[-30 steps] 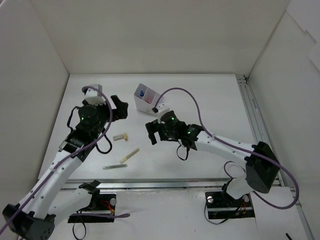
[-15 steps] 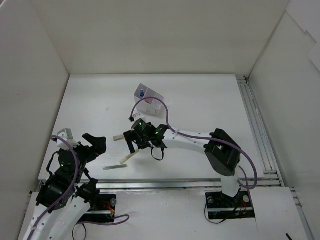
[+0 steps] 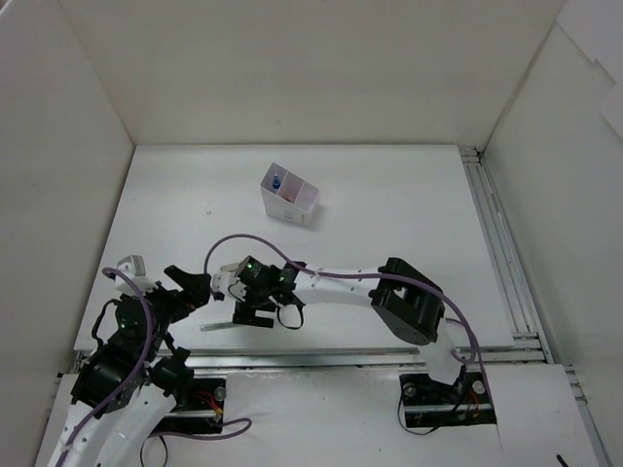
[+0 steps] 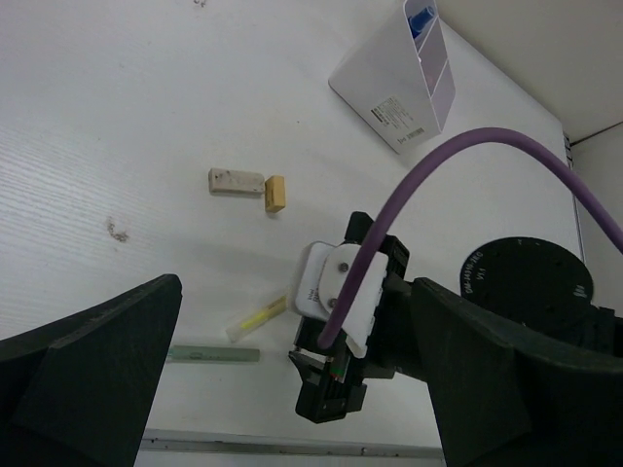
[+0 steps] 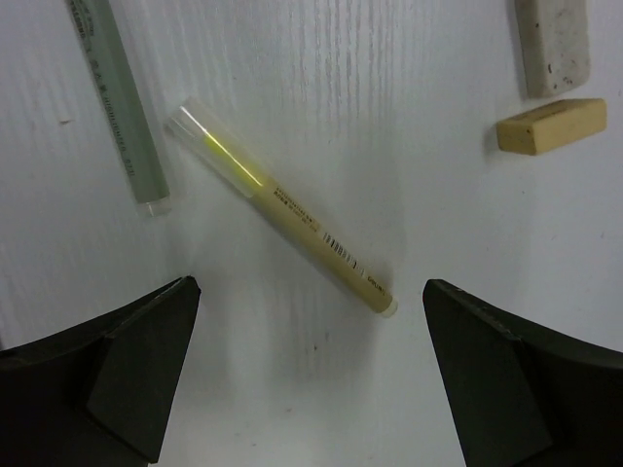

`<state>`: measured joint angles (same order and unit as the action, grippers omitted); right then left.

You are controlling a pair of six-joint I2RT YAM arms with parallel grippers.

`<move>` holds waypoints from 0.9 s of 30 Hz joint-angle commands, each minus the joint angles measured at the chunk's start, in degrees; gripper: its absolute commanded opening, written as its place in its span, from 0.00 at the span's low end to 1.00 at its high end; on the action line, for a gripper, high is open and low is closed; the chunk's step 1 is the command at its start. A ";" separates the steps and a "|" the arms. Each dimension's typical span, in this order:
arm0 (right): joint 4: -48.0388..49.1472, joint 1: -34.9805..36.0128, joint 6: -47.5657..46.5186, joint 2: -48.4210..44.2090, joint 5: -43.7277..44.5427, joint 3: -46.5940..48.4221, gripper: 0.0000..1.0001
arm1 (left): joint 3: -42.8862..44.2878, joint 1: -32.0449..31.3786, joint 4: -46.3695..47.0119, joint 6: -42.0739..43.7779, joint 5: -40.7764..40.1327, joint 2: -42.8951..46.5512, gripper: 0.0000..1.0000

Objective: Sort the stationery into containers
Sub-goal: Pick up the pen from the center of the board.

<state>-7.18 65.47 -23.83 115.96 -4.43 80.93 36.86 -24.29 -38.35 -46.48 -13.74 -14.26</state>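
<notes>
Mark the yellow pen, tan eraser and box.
yellow pen [image 5: 282, 209], right wrist view, mid-barrel
tan eraser [image 5: 551, 126], right wrist view, centre of block
box [image 4: 384, 83], left wrist view, labelled side wall

The right pincer [image 5: 310, 286] gapes wide above the white bench [image 5: 419, 175], over a slanting yellow-green pen [image 5: 282, 223]. A grey stick [image 5: 119, 102] lies upper left. A tan block [image 5: 551, 125] and a whitish block [image 5: 551, 39] sit upper right.

Right hand [image 3: 251, 315] has moved above the yellow-green pen [image 5: 282, 209].

The white table [image 3: 389, 214] carries a compartmented box [image 3: 290, 195] at upper centre. Lower left lie a yellow-green pen [image 5: 282, 209], grey stick [image 5: 119, 107], tan eraser [image 5: 551, 125] and whitish block [image 5: 552, 44].
</notes>
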 commanded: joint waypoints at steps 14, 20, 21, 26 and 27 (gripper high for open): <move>-5.47 -6.76 -7.98 8.40 -23.52 9.07 0.89 | 0.23 0.30 3.81 2.36 0.99 -0.94 1.00; -6.09 -8.43 -4.91 11.48 -26.25 9.43 0.67 | 0.32 0.30 3.19 2.01 0.29 -2.00 1.00; -6.09 -8.61 -4.73 11.22 -26.16 9.08 0.64 | 0.32 0.30 3.19 2.09 0.20 -1.91 1.00; -5.74 -8.70 -5.52 10.34 -23.79 5.66 0.43 | 0.05 0.30 2.93 1.92 -0.85 -1.82 1.00; -5.65 -8.70 -5.52 9.21 -23.61 4.95 0.39 | -0.12 0.30 2.75 1.74 -1.11 -1.82 1.00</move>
<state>-7.14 56.93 -30.15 125.25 -28.12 89.65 36.53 -24.29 -37.85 -45.19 -13.50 -14.74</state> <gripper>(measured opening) 0.420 0.996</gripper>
